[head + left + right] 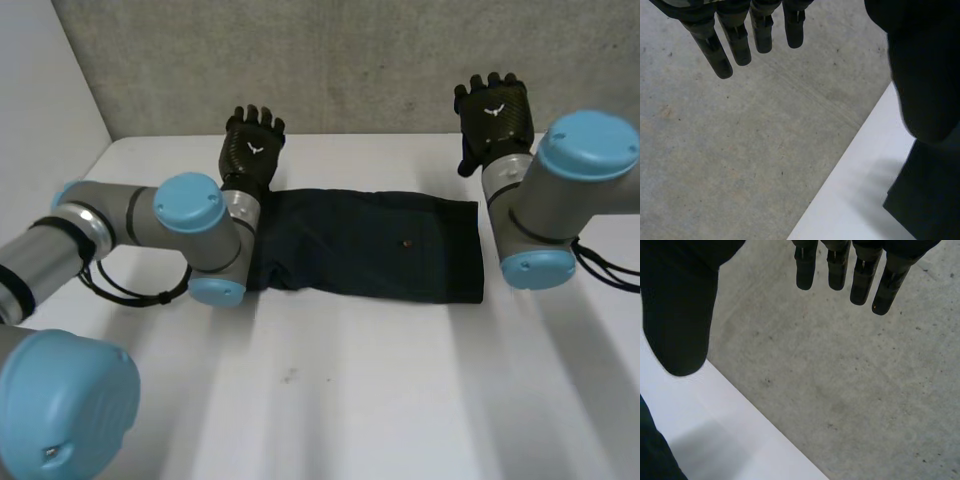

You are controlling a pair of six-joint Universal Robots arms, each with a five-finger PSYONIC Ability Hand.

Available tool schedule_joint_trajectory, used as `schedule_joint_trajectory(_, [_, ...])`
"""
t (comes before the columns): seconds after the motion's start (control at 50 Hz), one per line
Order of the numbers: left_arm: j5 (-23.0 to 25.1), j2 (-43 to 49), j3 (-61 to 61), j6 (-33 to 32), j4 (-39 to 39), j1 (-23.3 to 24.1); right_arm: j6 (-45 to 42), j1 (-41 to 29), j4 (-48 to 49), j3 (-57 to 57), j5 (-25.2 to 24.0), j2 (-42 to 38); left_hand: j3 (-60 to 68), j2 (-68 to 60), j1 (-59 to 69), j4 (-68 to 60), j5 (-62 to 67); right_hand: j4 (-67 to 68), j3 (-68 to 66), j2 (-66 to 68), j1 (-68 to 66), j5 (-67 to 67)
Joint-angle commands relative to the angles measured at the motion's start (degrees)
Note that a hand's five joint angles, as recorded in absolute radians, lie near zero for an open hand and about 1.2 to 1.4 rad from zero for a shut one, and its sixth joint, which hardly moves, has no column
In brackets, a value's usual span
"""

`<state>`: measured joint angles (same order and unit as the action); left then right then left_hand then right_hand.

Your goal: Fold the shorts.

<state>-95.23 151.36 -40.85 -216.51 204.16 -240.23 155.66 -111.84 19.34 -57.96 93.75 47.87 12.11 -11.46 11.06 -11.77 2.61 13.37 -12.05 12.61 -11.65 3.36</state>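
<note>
We count one pair of dark shorts [370, 245] lying on the white table [350, 390]. Two hands: left hand [252, 150] and right hand [495, 115], both with fingers straight, both holding nothing.

- The shorts [370, 245] lie flat on the tabletop [350, 400]. They are stretched left to right across its far half, close to the back edge.
- The wall [350, 60] stands directly behind that back edge.
- The left hand [252, 150] sits over the back edge, just behind the left end of the shorts, with its fingertips toward the wall.
- The left arm [200, 230] reaches in from the left, and its wrist end lies over the left end of the shorts.
- The right hand [493, 115] is behind and to the right of the right end of the shorts, apart from the cloth.
- The right arm [560, 190] stands just to the right of the shorts.
</note>
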Motion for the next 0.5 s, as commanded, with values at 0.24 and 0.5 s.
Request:
schedule_joint_trajectory(0.24, [6.4,-26.7,-32.6,16.1,-15.1,-5.6,11.7,5.2,-23.3,-22.2,-15.5,10.5,-0.7,0.1,0.3,0.4,-1.2,18.6,-19.9,19.3,-20.3,18.6])
schedule_joint_trajectory(0.5, [6.6,-28.5,-38.8,16.7,-16.5,-6.5,6.2,5.3,-9.2,-24.5,-11.0,2.4,-1.2,0.6,-0.2,0.9,-1.7,23.3,-24.6,24.0,-25.0,23.3])
